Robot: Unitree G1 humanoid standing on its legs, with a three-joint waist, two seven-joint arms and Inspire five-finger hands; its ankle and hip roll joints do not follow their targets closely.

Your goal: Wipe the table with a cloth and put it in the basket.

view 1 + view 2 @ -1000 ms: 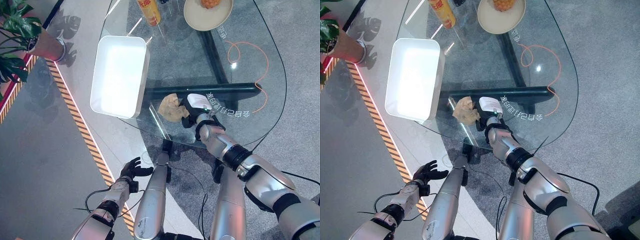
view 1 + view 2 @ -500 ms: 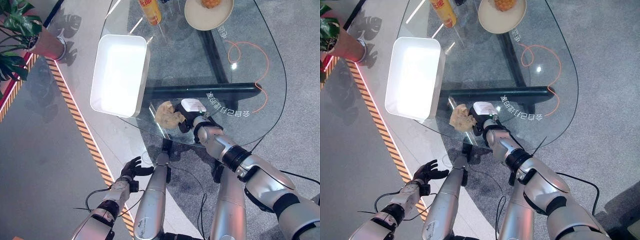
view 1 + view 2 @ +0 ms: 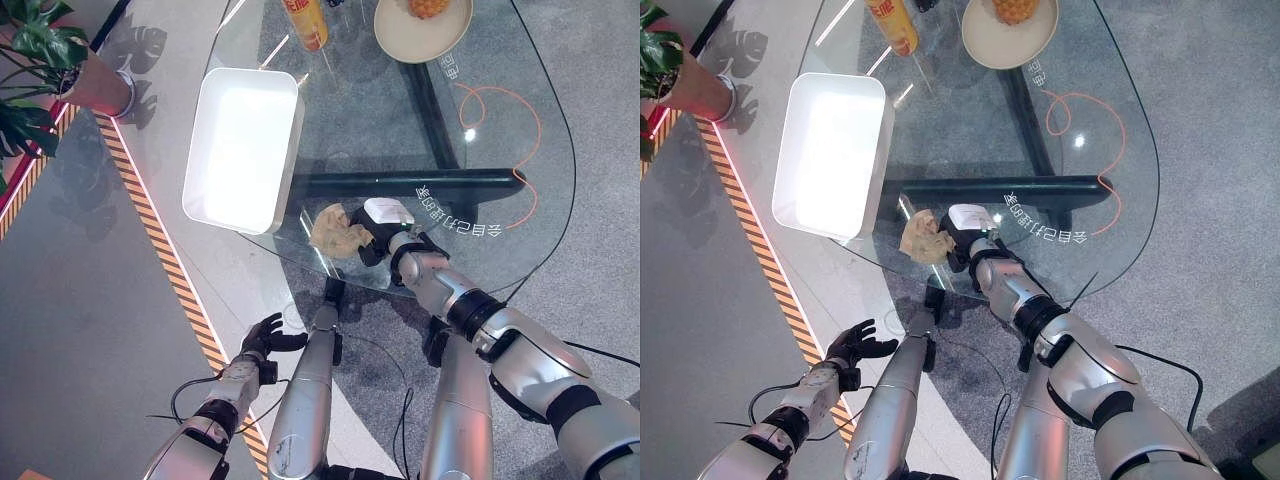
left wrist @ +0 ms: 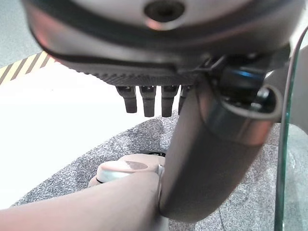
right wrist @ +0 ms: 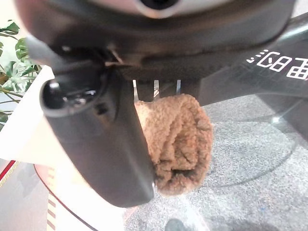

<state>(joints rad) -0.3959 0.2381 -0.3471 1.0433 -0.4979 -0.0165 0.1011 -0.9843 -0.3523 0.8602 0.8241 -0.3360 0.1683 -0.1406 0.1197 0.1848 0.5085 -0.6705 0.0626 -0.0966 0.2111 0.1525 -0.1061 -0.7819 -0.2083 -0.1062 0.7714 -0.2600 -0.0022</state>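
Observation:
A crumpled tan cloth (image 3: 335,228) lies on the glass table (image 3: 500,160) close to its near edge. My right hand (image 3: 378,232) is beside it on the right, with its white-covered back on top. In the right wrist view the cloth (image 5: 180,134) is bunched between thumb and fingers, so the hand is shut on it. The white rectangular basket (image 3: 292,150) stands on the table's left part, a short way beyond and to the left of the cloth. My left hand (image 3: 262,338) hangs low beside the table over the floor, its fingers (image 4: 144,98) straight and holding nothing.
At the table's far end stand an orange bottle (image 3: 305,20) and a beige plate with fruit (image 3: 452,35). A black beam (image 3: 400,185) and an orange cord (image 3: 500,105) show under the glass. A potted plant (image 3: 90,85) and striped floor tape (image 3: 160,240) lie to the left.
My right hand has dragged the cloth a little left and toward the near table edge, bunching it more. The left hand has stayed still.

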